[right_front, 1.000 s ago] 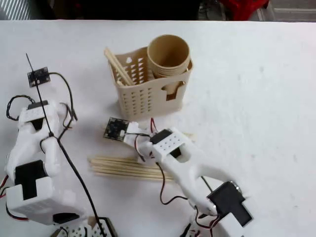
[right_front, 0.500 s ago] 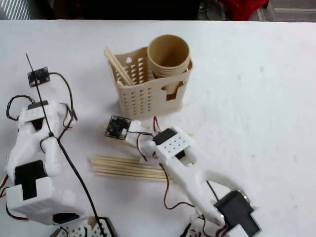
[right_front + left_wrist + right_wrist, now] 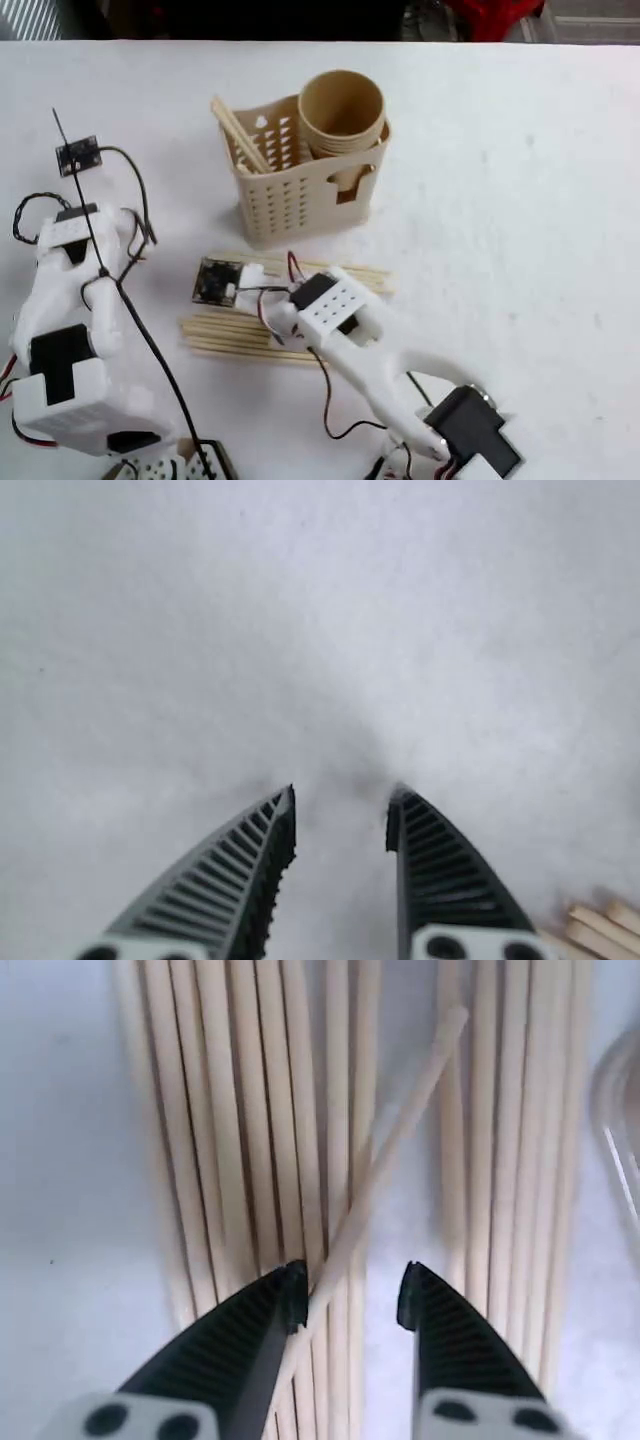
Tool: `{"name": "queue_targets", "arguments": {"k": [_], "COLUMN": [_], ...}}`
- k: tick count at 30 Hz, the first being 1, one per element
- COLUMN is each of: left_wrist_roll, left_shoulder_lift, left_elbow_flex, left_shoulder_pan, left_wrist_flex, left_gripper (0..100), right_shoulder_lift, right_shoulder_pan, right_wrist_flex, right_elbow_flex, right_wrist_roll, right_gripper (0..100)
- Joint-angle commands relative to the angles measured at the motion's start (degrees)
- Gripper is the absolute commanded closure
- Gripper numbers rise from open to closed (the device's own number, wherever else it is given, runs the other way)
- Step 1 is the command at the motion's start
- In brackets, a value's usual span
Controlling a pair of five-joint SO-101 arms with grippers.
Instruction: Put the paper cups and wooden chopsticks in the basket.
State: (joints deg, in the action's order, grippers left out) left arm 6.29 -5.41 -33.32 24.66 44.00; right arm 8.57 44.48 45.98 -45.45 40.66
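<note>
Left arm [image 3: 70, 300] parked at the table's [image 3: 520, 200] left edge; left gripper [image 3: 340, 798] points down at bare table, fingers apart, nothing between them, a few stick ends just beside it. Loose chopsticks [image 3: 235, 338] lie flat in front of the basket in two rows, one nearer the basket and one nearer the arms. Right gripper [image 3: 350, 1285] hangs low over these, fingers apart and not closed on anything; one slanted stick [image 3: 390, 1150] crosses the parallel ones and runs into the gap by one fingertip. Basket [image 3: 305, 185] stands upright behind, holding a few chopsticks [image 3: 238, 135] leaning in its left compartment and stacked cups [image 3: 342, 105] in its right; cups look done, so the table sticks are the remainder. Risks, judged: closing here may catch the slanted stick together with one or two beneath it, giving an uneven pinch that lets sticks pivot or slip out on lifting. A fingertip landing on top of a stick could roll the row apart. A long stick gripped off-centre may droop and strike the basket rim, tipping the light basket.
</note>
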Motion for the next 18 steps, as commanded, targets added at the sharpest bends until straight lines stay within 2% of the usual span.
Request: {"name": "queue_targets", "arguments": {"k": [1,5,8,15,18], "left_wrist_roll": [0.4,0.4,0.4,0.4,0.4], "left_shoulder_lift": [0.1,0.1,0.1,0.1,0.1], "left_elbow_flex": [0.5,0.5,0.5,0.5,0.5], "left_shoulder_pan": [-0.7,-0.7,-0.7,-0.7,-0.7], "left_wrist_flex": [-1.1,-1.1,-1.0,-0.7,-0.7], "left_gripper": [83,83,83,83,83], "right_shoulder_lift": [1.5,6.5,8.0,3.1,0.5], "right_shoulder_pan": [-1.7,-4.0,-3.6,-3.2,-3.6], "right_wrist_flex": [0.4,2.1,-0.7,-4.5,-6.7], "right_elbow_flex": [1.1,0.4,-2.5,-4.2,-4.1], "right_wrist_roll": [0.5,0.6,0.7,3.4,3.8], "right_gripper": [83.0,88.9,91.3,82.8,82.1]}}
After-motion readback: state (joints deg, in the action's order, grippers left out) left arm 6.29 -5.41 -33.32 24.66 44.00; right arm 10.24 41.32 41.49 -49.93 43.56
